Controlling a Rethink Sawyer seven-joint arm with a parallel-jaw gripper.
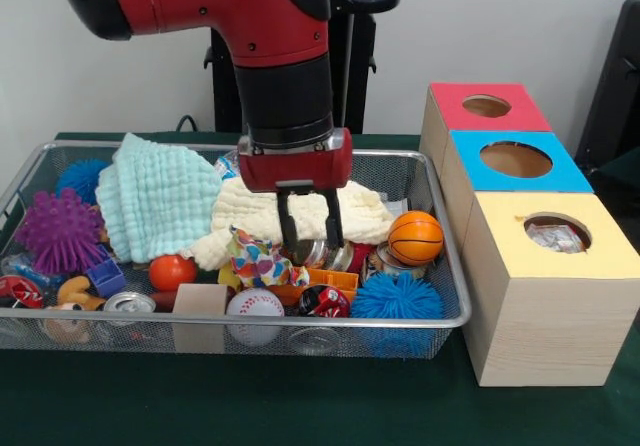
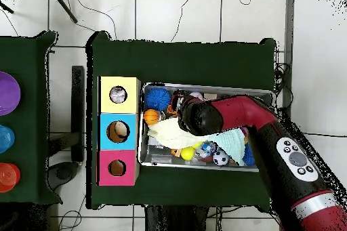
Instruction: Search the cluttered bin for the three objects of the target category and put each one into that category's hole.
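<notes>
Green table is carrying wire bin (image 1: 440,311); gripper (image 1: 309,238) is hanging narrowly parted, empty, over crushed cans (image 1: 330,256) beside basketball (image 1: 415,238)

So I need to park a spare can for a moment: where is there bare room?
Bare green table lies in front of the bin and the yellow box. The bin is packed: cloths, balls and cans everywhere, with the gripper down in its middle. The box tops offer only narrow rims around their holes.
</notes>
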